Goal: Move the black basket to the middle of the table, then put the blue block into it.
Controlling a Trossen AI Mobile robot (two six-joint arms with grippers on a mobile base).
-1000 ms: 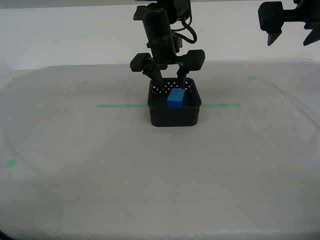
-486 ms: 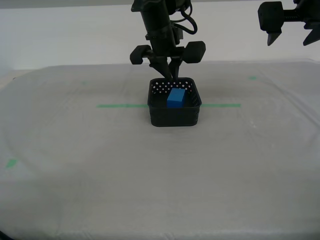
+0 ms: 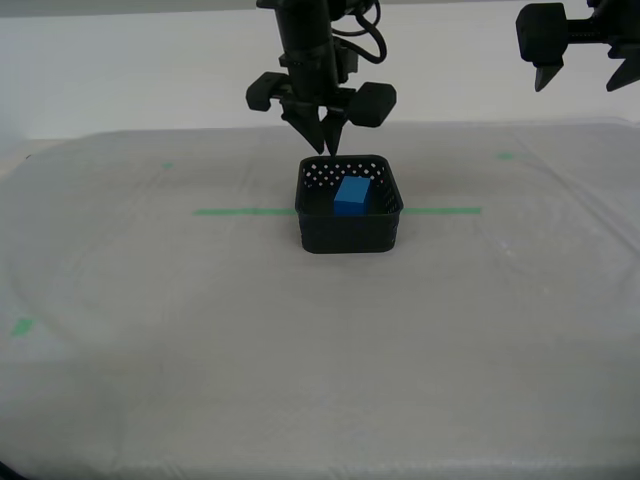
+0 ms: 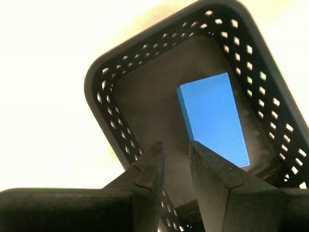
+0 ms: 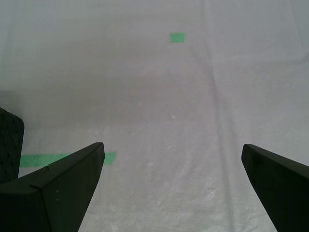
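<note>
Risen since prev frame, second gripper (image 3: 325, 140) now hangs just above the black basket (image 3: 349, 230), jaws nearly closed & empty. Blue block (image 3: 352, 194) lies inside basket, mid table (image 3: 200, 330). First gripper (image 3: 582, 78) wide open, empty.

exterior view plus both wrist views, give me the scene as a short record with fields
basket: black basket upright on the table, over the green tape line
block: blue block lying inside the basket, nothing touching it
second gripper: my second gripper above the basket's far rim, jaws nearly closed, empty
first gripper: my first gripper raised at the exterior view's upper right, jaws wide apart, empty
task state: block in basket
</note>
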